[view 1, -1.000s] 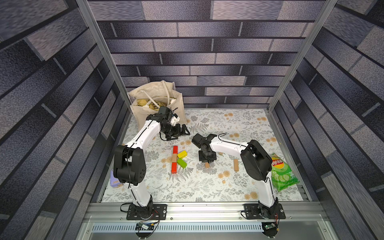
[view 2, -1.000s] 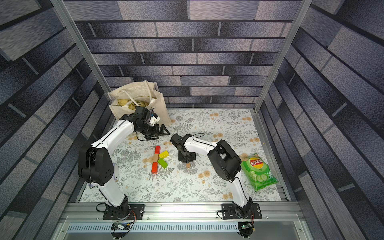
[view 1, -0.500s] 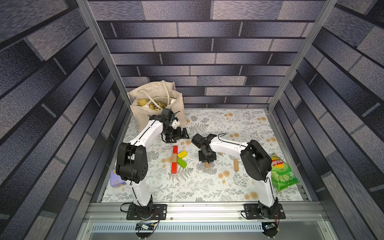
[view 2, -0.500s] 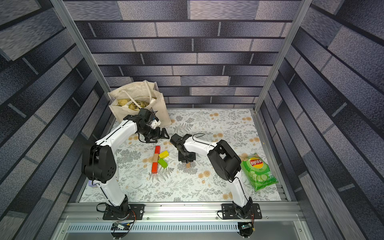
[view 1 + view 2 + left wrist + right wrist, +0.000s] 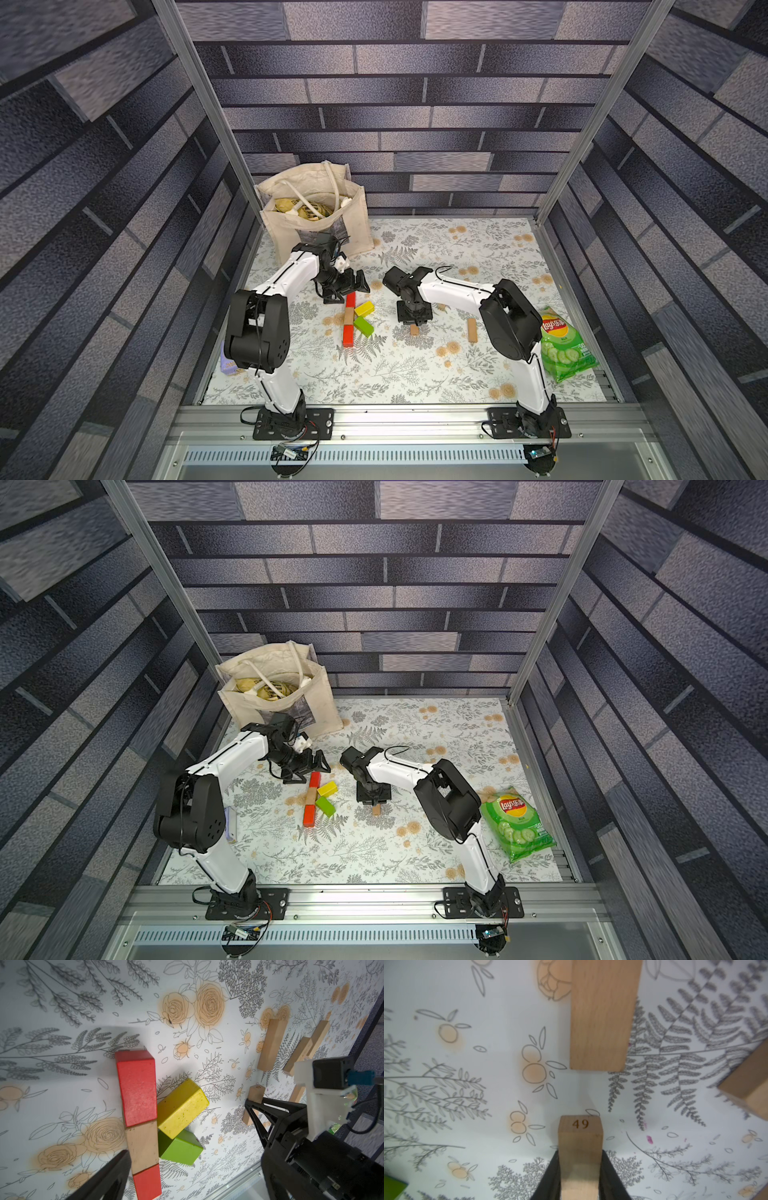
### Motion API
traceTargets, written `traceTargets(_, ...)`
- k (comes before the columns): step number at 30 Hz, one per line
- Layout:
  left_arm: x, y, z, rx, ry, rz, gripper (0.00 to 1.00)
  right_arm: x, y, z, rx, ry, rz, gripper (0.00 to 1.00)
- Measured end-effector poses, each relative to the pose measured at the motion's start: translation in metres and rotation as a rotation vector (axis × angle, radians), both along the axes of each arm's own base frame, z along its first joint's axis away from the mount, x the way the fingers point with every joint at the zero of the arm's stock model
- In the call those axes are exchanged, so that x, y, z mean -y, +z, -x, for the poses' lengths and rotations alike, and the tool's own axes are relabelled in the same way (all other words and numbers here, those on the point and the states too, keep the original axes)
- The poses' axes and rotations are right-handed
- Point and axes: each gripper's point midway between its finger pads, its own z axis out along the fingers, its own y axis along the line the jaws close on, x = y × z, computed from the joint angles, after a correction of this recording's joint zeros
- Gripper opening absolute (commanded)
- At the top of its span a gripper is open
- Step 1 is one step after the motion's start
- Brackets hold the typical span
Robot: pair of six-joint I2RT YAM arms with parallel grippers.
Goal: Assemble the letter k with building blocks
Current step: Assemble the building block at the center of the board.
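Five blocks form a flat letter k (image 5: pixel 348 318) on the floral table (image 5: pixel 415 374): a red, tan, red spine, with a yellow block (image 5: pixel 364 308) and a green block (image 5: pixel 363 326) slanting off its middle. The left gripper (image 5: pixel 345 289) hangs spread wide beside the far red end. To the right, the right gripper (image 5: pixel 414 321) pinches a flat-lying tan block (image 5: pixel 580 1142) marked 49.

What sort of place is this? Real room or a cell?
Probably a staged robot test cell, not a real room: printed brick-pattern panels on aluminium posts, two arms bolted to a front rail, and a floral table cover with a tote bag and chips bag.
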Motion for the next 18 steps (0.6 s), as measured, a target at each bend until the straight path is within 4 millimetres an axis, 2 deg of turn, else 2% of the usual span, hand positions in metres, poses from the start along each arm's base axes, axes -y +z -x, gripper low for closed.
traceTargets(2, 0.0, 0.007, 0.003, 0.029, 0.001, 0.008, 1.0, 0.0, 0.0, -0.001, 0.003, -0.002, -0.003, 0.27)
traceTargets(5, 0.002, 0.018, 0.002, 0.069, 0.0, 0.028, 1.0, -0.001, 0.0, -0.003, 0.009, -0.006, -0.011, 0.36)
traceTargets(9, 0.005, 0.021, 0.001, 0.085, -0.005, 0.05, 1.0, 0.002, 0.0, -0.003, 0.015, -0.016, -0.016, 0.41)
traceTargets(13, 0.005, 0.016, 0.005, 0.074, -0.006, 0.052, 1.0, 0.003, 0.0, -0.004, 0.021, -0.017, -0.013, 0.41)
traceTargets(18, 0.005, 0.019, 0.006, 0.088, -0.006, 0.054, 1.0, 0.001, 0.0, -0.004, 0.023, -0.018, -0.023, 0.33)
